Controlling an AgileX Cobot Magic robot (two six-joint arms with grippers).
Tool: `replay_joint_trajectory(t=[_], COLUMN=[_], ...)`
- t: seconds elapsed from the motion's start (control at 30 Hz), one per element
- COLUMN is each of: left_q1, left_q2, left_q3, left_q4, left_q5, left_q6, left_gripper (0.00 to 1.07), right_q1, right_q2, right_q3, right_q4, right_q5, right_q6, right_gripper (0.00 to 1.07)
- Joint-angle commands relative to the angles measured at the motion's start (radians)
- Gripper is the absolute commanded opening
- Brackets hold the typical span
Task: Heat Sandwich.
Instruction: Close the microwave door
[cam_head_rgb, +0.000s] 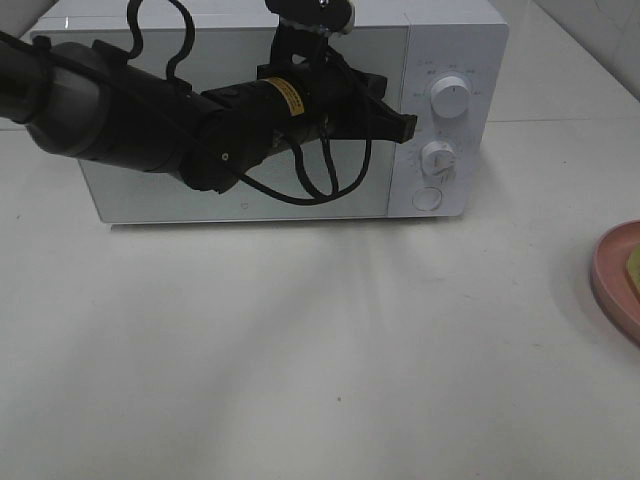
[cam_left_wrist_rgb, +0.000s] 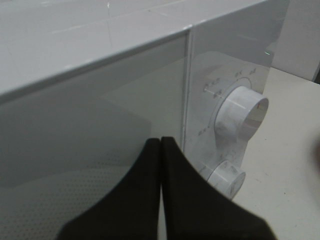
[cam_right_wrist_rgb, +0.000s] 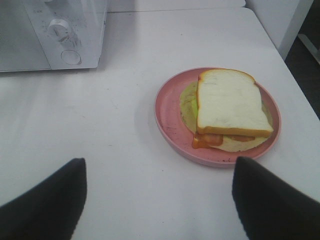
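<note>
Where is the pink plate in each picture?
Exterior high: the pink plate peeks in at the right edge, mostly cut off.
Left wrist: no plate; just the microwave's front and dials.
Right wrist: the whole plate sits on the table with the sandwich on it.
Shared landmark: the microwave's round button below the dials, seen in the exterior and right wrist views.

A plain white table (cam_head_rgb: 300, 380) fills the room's middle under soft, even light. At its far right edge stands what may be a white cabinet or wall panel (cam_right_wrist_rgb: 280, 20).
</note>
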Motion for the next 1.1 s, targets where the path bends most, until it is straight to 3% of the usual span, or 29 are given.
replay_joint_trajectory(t=[0.03,0.23,1.03,1.1], left_q1=[0.043,0.025,-0.136,-0.15], left_q2=[0.004,-0.017,-0.272,-0.31], left_q3=[-0.028,0.003,0.355,0.386], left_q4=[-0.113,-0.109,-0.113,-0.113], left_q5=[-0.023,-0.035,-0.014,0.07], left_q6=[-0.007,-0.007,-0.007,-0.009], left_gripper=[0.0,0.0,0.01,0.11], right_q1=[0.001,0.001,0.001,0.001], right_q2=[-0.026,-0.026,-0.026,-0.026], right_q3=[0.001,0.001,0.001,0.001], right_q4=[0.006,0.006,0.006,0.006], right_q5=[-0.006,-0.006,-0.006,-0.006], right_q6=[-0.011,-0.011,-0.011,-0.011], right_gripper=[0.76,0.76,0.76,0.76])
